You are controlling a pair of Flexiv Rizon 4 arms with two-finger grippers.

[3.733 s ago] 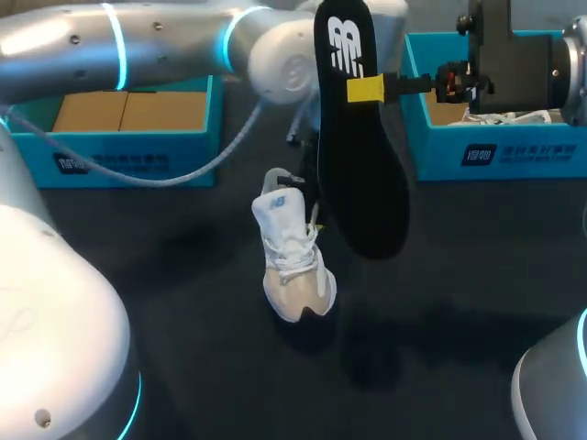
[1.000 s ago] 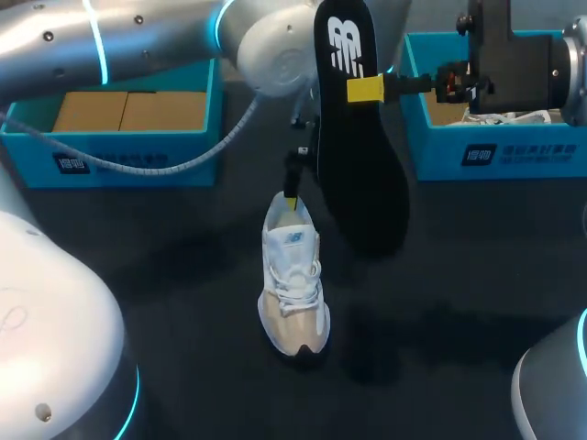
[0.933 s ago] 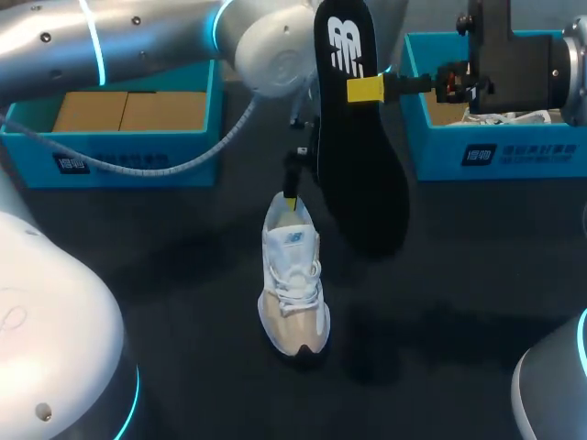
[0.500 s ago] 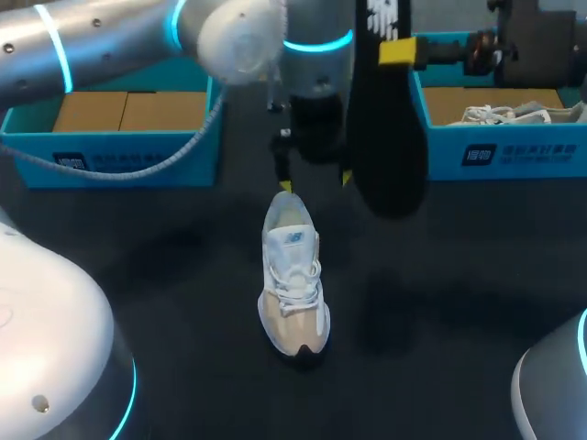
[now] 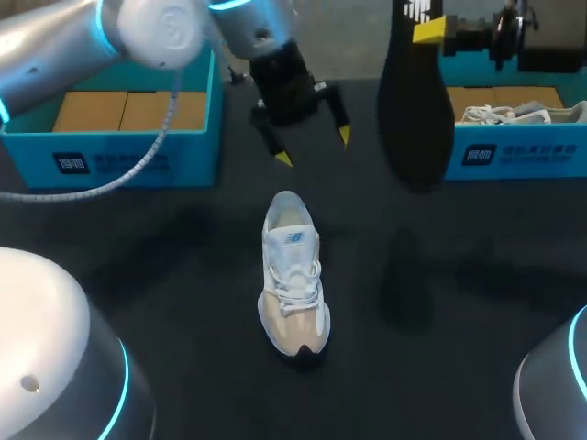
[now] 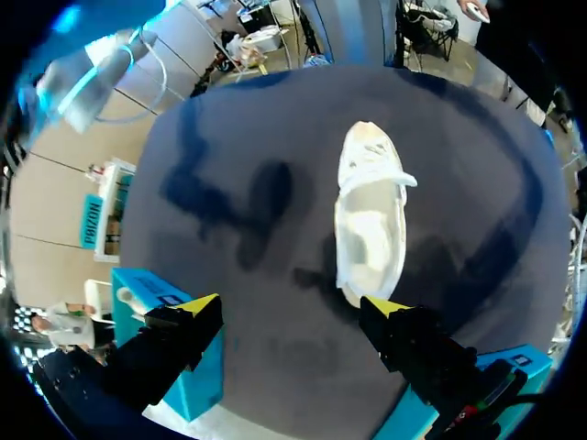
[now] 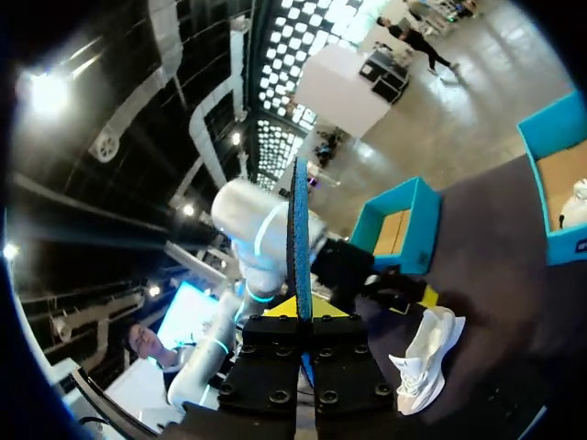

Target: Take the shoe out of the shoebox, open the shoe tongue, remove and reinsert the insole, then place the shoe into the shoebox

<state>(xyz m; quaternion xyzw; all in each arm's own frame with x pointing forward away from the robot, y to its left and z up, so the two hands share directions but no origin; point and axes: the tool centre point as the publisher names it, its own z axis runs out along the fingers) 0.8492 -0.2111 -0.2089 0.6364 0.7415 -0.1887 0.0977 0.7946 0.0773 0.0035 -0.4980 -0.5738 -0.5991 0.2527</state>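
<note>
The right hand [image 5: 420, 32] is pinching the thin, bendy-looking insole [image 5: 417, 119]. The left hand [image 5: 315, 148] is hanging open over the light sneaker [image 5: 293, 270]; its heel looks best for grabbing.

- The insole [image 5: 413, 110] runs past the head view's edge at its upper end. From the right wrist it shows edge-on as a thin line, with neither face visible.
- Of the right hand [image 5: 420, 31], one yellow fingertip [image 5: 428, 30] shows; the other is behind the insole.
- The insole hides the left wall of the far-right shoebox [image 5: 514, 151]. The second shoe [image 5: 523, 112] inside shows only above the front wall.
- The left arm [image 5: 55, 41] covers the far wall of the far-left shoebox [image 5: 119, 156].
- The inside of the shoe [image 5: 293, 266] mid-worktop [image 5: 165, 275] is too small and blurred to tell.
</note>
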